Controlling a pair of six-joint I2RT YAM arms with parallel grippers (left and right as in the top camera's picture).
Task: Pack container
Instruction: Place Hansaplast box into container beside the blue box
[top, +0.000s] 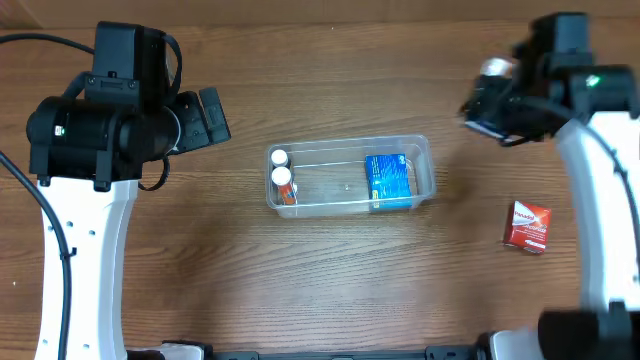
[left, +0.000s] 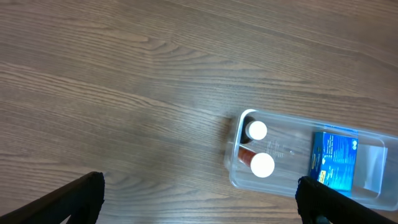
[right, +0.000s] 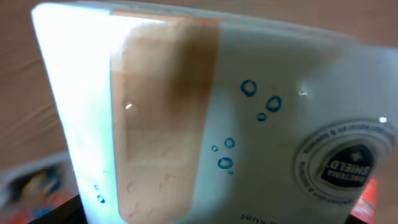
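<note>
The clear plastic container (top: 346, 144) stands at the table's middle. It holds two white-capped bottles (top: 281, 168) at its left end and a blue box (top: 389, 180) at its right end. My right gripper (top: 489, 98) is raised to the right of and behind the container, shut on a white bandage box (top: 493, 68). That box fills the right wrist view (right: 217, 118) and hides the fingers. My left gripper (top: 207, 115) is open and empty, up and to the left of the container. In the left wrist view the container (left: 234, 175) lies at the lower right between the wide-open fingers (left: 199, 205).
A small red box (top: 527, 226) lies on the wooden table to the right of the container, under the right arm. The white arm links run down both sides of the overhead view.
</note>
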